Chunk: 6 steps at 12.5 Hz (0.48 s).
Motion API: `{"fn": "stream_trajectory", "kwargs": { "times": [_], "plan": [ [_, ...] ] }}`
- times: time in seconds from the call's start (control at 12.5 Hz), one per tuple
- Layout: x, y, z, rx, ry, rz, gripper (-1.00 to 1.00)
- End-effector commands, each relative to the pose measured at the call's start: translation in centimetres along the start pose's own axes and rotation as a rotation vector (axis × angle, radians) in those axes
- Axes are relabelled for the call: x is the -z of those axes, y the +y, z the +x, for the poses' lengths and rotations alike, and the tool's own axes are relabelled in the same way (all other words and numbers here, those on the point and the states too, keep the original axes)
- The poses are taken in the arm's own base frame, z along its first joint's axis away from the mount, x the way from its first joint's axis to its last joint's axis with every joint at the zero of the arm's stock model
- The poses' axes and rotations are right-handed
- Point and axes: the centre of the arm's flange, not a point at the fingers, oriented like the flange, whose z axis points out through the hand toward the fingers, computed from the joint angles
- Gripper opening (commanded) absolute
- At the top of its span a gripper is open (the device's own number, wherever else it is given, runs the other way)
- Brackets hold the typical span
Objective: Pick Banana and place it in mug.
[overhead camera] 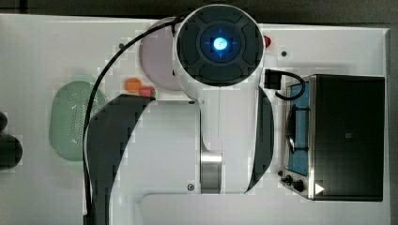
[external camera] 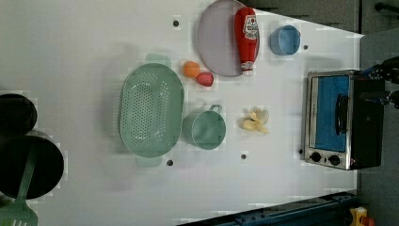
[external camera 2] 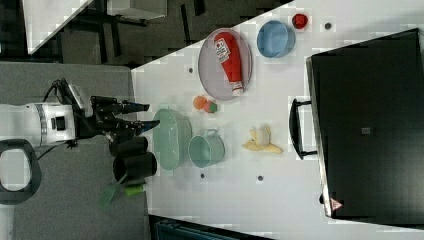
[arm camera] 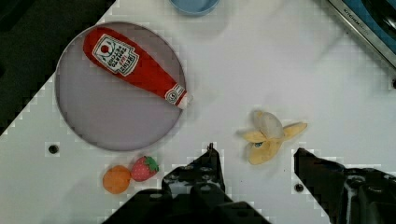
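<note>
A white counter [external camera: 94, 47] with small dark holes is recorded, grey flooring beyond its edge. One banana [external camera: 256, 121] lies mid-counter, between one teal mug [external camera: 205, 130] and one toaster oven [external camera: 341, 120] at the counter's edge. The gripper [external camera 2: 142, 116] is held off the counter, jaws partly open, holding nothing.

The white table [external camera: 94, 47] bears banana [external camera: 256, 121], mug [external camera: 205, 130], basket [external camera: 150, 110], plate [external camera: 217, 42], toaster oven [external camera: 341, 120].
</note>
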Motion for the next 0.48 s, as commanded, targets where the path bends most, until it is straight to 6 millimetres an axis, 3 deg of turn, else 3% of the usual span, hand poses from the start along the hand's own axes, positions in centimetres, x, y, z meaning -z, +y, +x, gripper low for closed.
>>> {"fn": "stream_trajectory", "kwargs": {
  "times": [0.08, 0.16, 0.48],
  "plan": [
    [7.3, 12.8, -7.7, -0.030, -0.017, -0.039, 0.76],
    [6.5, 12.7, -7.7, -0.029, -0.027, -0.050, 1.00],
    [-0.7, 10.8, -6.4, -0.021, -0.035, -0.060, 1.00]
  ]
}}
